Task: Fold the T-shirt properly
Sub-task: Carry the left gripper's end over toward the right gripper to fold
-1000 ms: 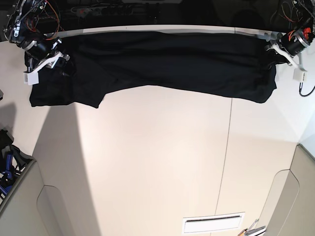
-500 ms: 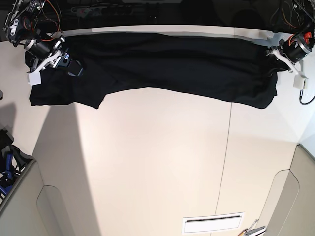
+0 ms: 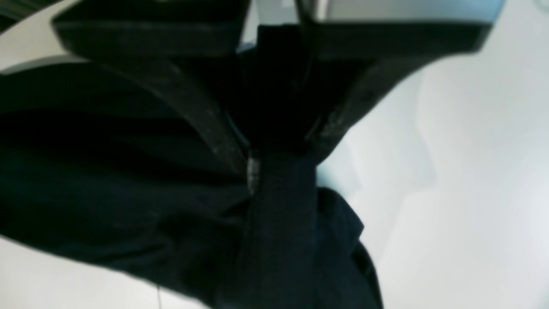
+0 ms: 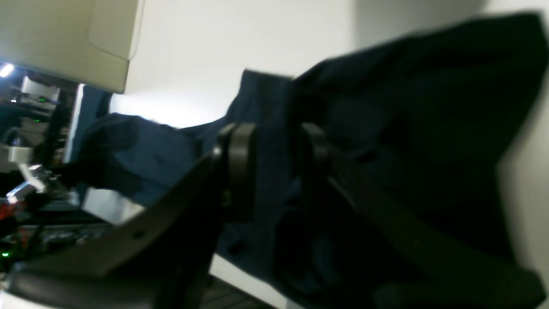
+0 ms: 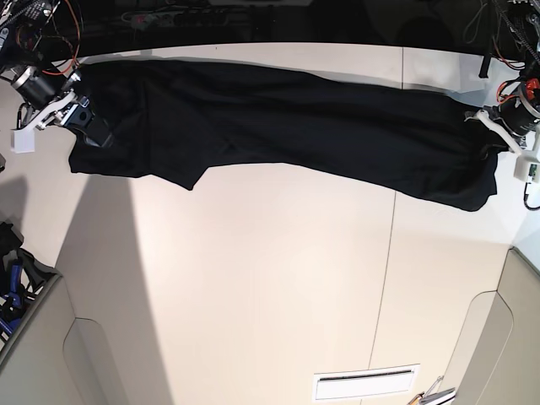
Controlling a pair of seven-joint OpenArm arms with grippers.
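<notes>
The black T-shirt (image 5: 278, 126) is stretched in a long band across the far part of the white table (image 5: 270, 278). My right gripper (image 5: 80, 114) at the base view's left is part open at the shirt's left end; the right wrist view shows dark cloth (image 4: 386, 141) between its fingers (image 4: 236, 167). My left gripper (image 5: 488, 139) at the base view's right is shut on the shirt's right end; the left wrist view shows a bunched strip of cloth (image 3: 279, 214) clamped between its fingers (image 3: 214, 128).
Dark equipment and cables (image 5: 253, 21) run along the table's far edge. A white vent plate (image 5: 365, 384) lies near the front. Grey panels stand at the front left (image 5: 34, 346) and front right (image 5: 506, 337). Blue-black items (image 5: 10, 278) lie at the left edge.
My left gripper has moved outward with the shirt's right end. The shirt's right end has dropped toward the front.
</notes>
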